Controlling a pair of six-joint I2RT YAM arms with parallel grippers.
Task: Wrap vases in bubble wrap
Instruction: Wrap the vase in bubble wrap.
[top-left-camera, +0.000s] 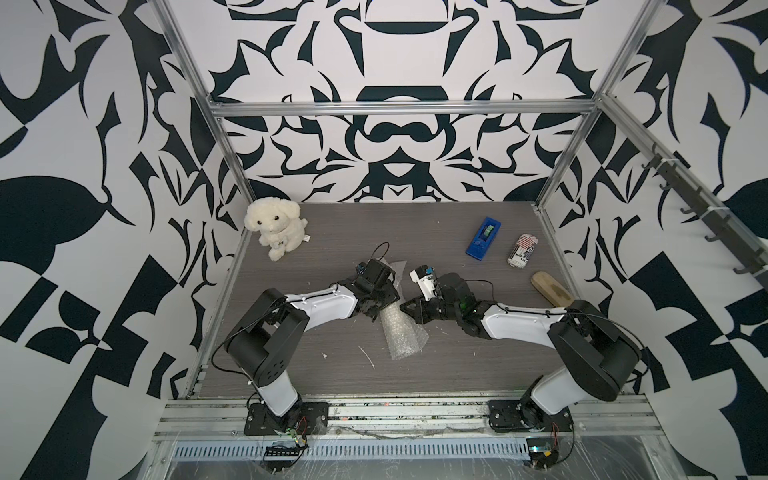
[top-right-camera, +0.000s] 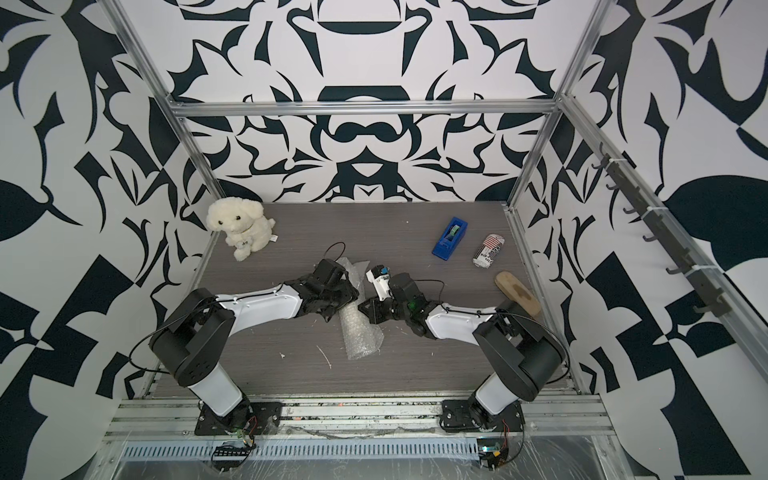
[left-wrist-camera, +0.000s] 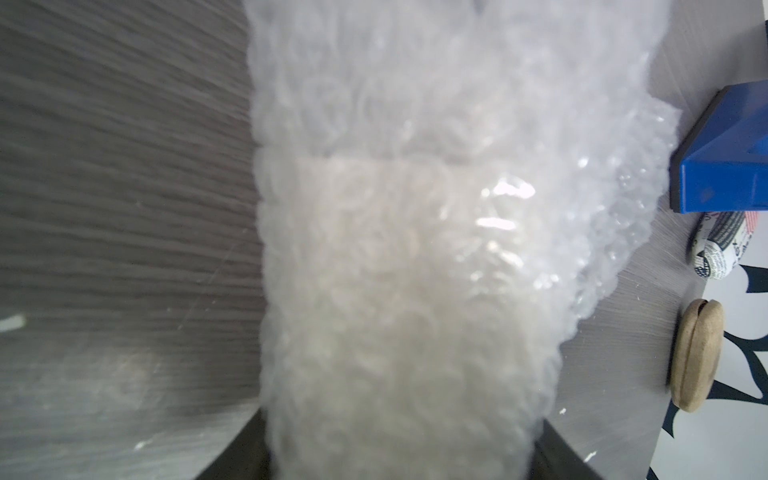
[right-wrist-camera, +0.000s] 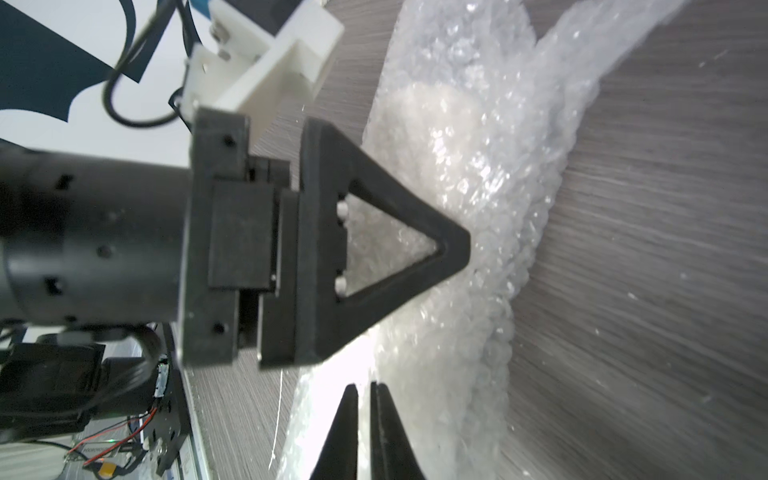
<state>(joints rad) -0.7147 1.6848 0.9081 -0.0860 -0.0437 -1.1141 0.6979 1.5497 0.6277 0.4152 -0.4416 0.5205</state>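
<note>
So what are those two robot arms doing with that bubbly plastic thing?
They are wrapping a vase in bubble wrap. The vase lies on the table, rolled up inside the wrap, and shows through it as a pale shape. The left gripper has its fingers closed around the bundle. The right gripper sits right beside it with its fingers nearly together. Whether they pinch any wrap is hard to tell.

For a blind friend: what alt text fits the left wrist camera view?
A roll of bubble wrap fills the frame, a pale vase showing through it, with dark fingers of the left gripper either side. Beside it, on the grey table, a blue tape dispenser, printed can and wooden piece.
</note>
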